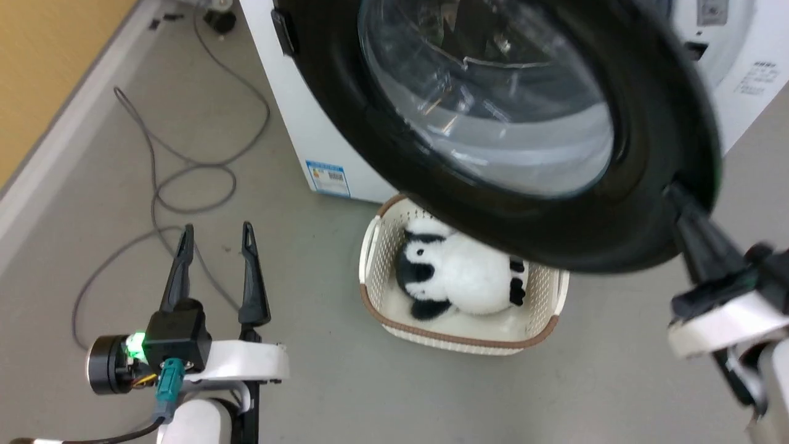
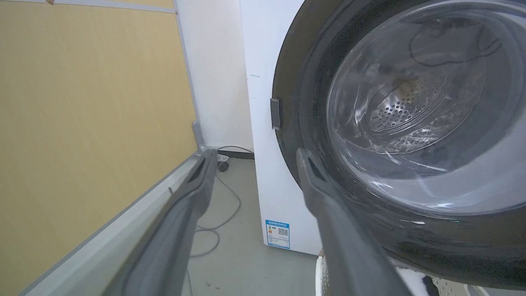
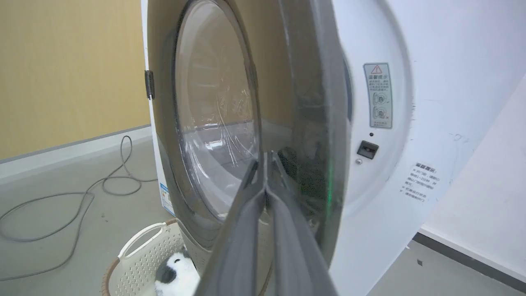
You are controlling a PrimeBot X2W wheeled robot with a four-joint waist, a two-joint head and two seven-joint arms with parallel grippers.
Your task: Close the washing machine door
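The washing machine door [image 1: 647, 185], a glossy black disc with a domed glass window, stands ajar in front of the white washing machine [image 1: 296, 123]. My right gripper [image 1: 673, 190] is shut, with its tips against the door's lower right rim. In the right wrist view its closed fingertips [image 3: 266, 158] rest on the door's [image 3: 316, 123] outer face, and the machine's front [image 3: 411, 102] with its latch slot [image 3: 367, 149] shows beyond the door edge. My left gripper [image 1: 217, 231] hangs open over the floor, holding nothing. In the left wrist view the left gripper [image 2: 257, 154] points past the door [image 2: 304, 82] and machine [image 2: 263, 123].
A cream plastic basket [image 1: 382, 246] holding a black-and-white plush toy [image 1: 468, 277] sits on the floor under the door. A grey cable [image 1: 185, 172] loops across the floor at the left. A yellow wall [image 2: 82, 123] with a grey skirting runs along the left.
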